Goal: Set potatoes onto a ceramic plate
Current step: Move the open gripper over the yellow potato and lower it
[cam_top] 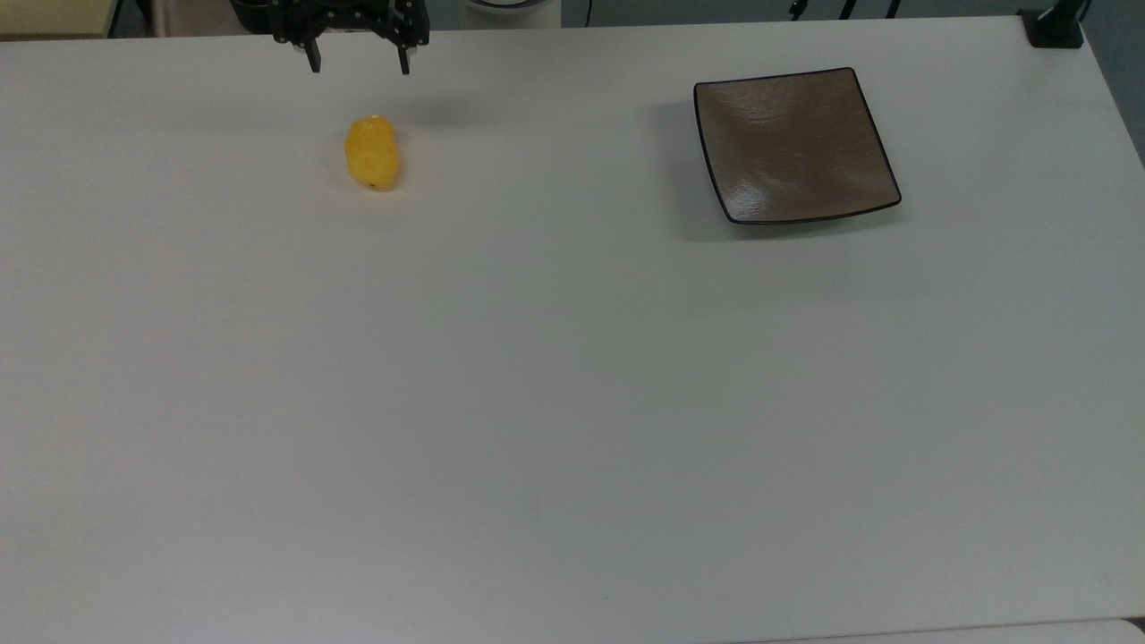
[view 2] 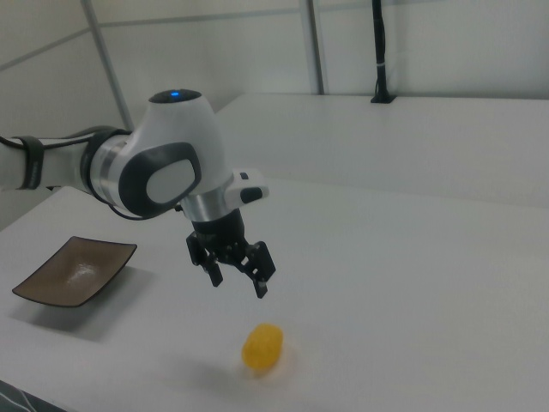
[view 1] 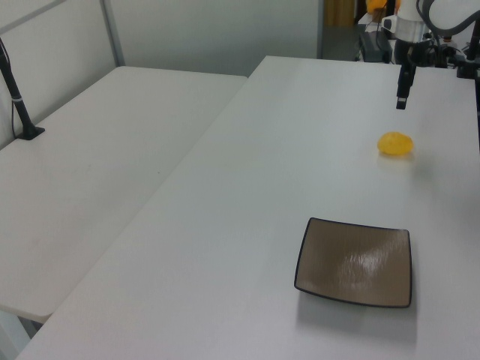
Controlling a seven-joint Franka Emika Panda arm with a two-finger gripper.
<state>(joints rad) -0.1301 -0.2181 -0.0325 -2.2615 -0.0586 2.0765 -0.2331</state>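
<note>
The yellow-orange potato [cam_top: 371, 153] lies on the white table, also seen as the potato [view 1: 395, 143] and the potato [view 2: 262, 346]. The square brown-grey ceramic plate [cam_top: 793, 145] sits bare well to the top view's right of it; the plate [view 1: 355, 262] is nearer in the left view and the plate [view 2: 75, 270] is at the right view's left. My gripper [cam_top: 358, 64] hangs open and empty above the table just beyond the potato, its fingers pointing down; the gripper [view 2: 238, 285] is above and left of the potato in the right view, and the gripper [view 1: 402, 102] shows in the left view.
A second white table [view 1: 97, 172] adjoins on the left view's left, with a black post [view 1: 19, 97] clamped to it. Dark equipment and a yellow item [view 1: 379, 6] stand past the far table edge. A black clamp [cam_top: 1054, 27] sits at the top view's upper right corner.
</note>
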